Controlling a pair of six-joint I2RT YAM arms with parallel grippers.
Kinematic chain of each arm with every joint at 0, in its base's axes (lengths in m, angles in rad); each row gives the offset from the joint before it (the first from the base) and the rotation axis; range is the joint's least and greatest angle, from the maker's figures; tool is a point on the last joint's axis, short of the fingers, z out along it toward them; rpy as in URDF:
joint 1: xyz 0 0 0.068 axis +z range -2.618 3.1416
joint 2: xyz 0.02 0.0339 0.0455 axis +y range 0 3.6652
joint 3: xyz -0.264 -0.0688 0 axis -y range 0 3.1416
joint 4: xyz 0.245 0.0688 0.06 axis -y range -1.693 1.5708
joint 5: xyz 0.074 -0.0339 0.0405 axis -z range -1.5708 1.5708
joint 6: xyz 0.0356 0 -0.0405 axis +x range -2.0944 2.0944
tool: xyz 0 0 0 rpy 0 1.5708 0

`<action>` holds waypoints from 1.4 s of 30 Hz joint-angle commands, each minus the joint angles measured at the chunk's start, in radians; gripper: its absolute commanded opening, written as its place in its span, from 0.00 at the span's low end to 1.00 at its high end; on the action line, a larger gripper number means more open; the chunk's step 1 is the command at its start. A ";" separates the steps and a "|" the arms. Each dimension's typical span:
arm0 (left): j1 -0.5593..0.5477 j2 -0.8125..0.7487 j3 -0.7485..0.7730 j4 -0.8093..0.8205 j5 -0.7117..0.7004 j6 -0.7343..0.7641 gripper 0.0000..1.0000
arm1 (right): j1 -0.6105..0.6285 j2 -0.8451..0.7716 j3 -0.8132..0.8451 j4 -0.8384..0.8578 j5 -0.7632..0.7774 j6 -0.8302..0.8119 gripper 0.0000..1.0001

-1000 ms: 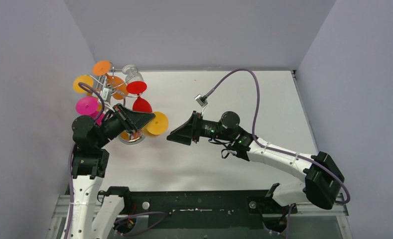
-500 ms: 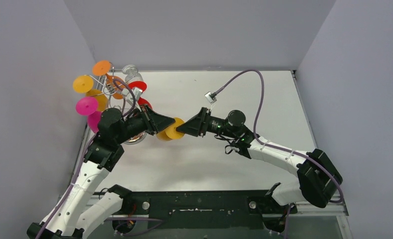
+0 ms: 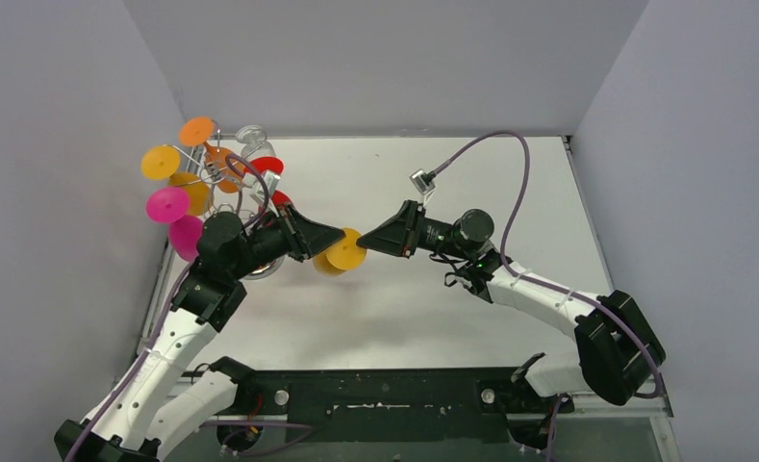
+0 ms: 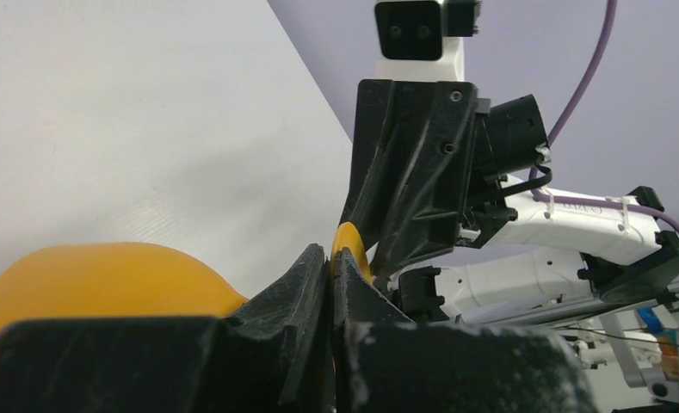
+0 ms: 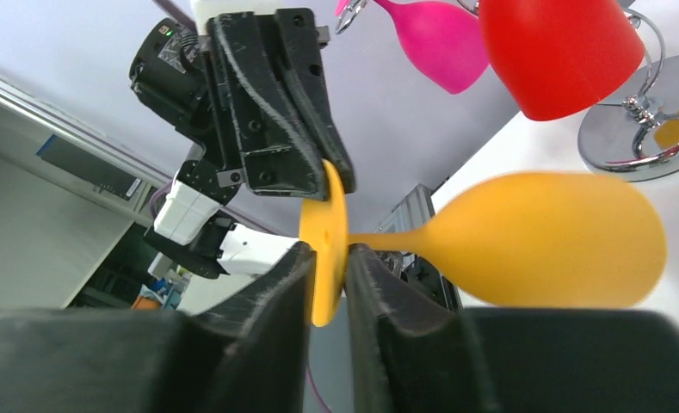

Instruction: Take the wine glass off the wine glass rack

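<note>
Top external view: the yellow wine glass (image 3: 347,250) is off the wine glass rack (image 3: 223,166) and held in the air above the tabletop (image 3: 471,183), between the tips of the two end effectors.
Left end effector (image 3: 331,235): fingers pressed together on the rim of the glass's round foot. In the left wrist view a thin yellow sliver of the foot shows right at their tips.
Right end effector (image 5: 329,258): it meets the foot from the opposite side, one finger on each face of the disc and very close to it. Whether the fingers already press on it I cannot tell.
Glass attitude: upside down, stem running across the picture in the right wrist view. The foot is edge-on between the right fingers and the bowl is out to the right of them, a little blurred.
Tip to tip: the two end effectors face each other, with only the foot between them.
Rack position: behind the left end effector, on its wrist side and near the left wall. It stands on its shiny round base (image 5: 637,129), which shows just beyond the yellow bowl.
On the rack: a red glass (image 5: 559,52) and a pink glass (image 5: 439,39) hang bowl-down above the held one. Orange, yellow and clear ones show from the top.
</note>
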 commanded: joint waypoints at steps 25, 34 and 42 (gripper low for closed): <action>-0.003 0.007 0.039 -0.149 0.178 0.225 0.56 | -0.021 -0.130 0.044 -0.321 0.117 -0.471 0.00; -0.014 0.019 -0.096 0.180 0.256 0.062 0.42 | -0.022 -0.168 0.057 -0.348 -0.013 -0.564 0.00; -0.024 0.034 -0.096 0.183 0.276 0.077 0.19 | -0.023 -0.171 0.046 -0.303 -0.033 -0.541 0.00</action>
